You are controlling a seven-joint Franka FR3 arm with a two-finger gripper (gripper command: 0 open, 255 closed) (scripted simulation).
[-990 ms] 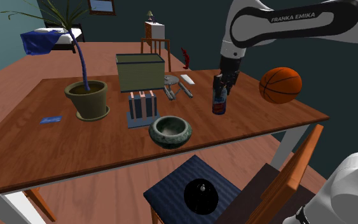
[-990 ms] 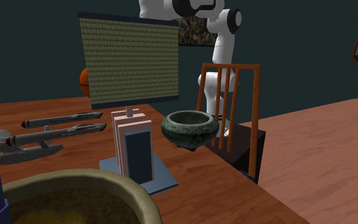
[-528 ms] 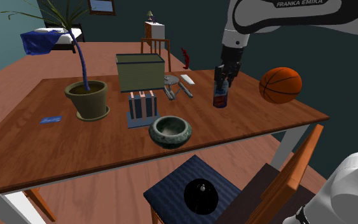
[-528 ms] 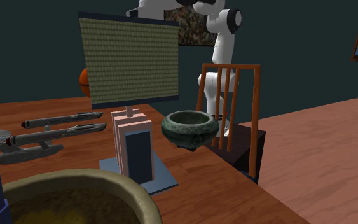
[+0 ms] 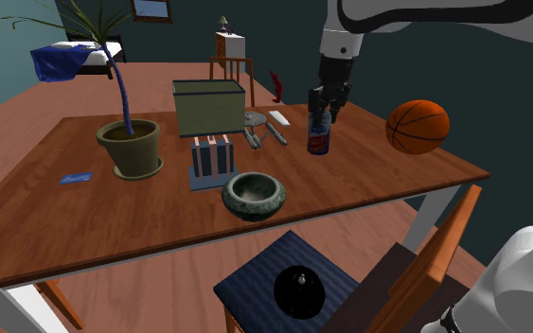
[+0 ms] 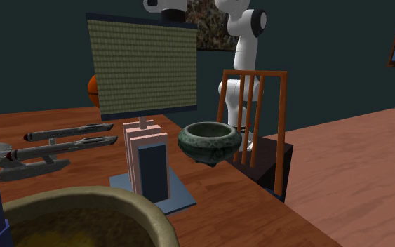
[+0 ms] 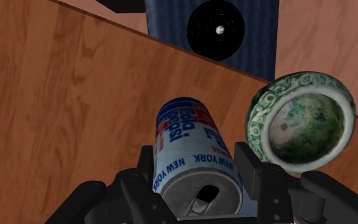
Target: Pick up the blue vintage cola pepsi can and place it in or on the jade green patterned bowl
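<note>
Change since one second ago: the can [image 5: 318, 138] and the gripper [image 5: 322, 115] sit higher in the shoulder view and have shifted toward that view's left, nearer the bowl [image 5: 252, 204]. Nothing else on the table [image 5: 84, 222] has moved.

Item 1, can: blue, with white and red lettering, upright and clamped between the two black fingers just under its top rim. In the wrist view the fingers press on both sides of the can [image 7: 193, 159]. It hangs beyond the bowl, toward the shoulder view's upper right, well apart from it.

Item 2, bowl: mottled green with a patterned rim [image 7: 257, 118], upright, near the table's front edge [image 6: 210, 146].

Item 3, pot [image 5: 132, 151]: beyond the bowl, to the shoulder view's left; it holds a blue-stemmed plant [image 5: 122, 90].

Item 4, olive box [image 5: 207, 109]: behind the bowl.

Item 5, basketball [image 5: 417, 127]: far to the bowl's right in the shoulder view.
</note>
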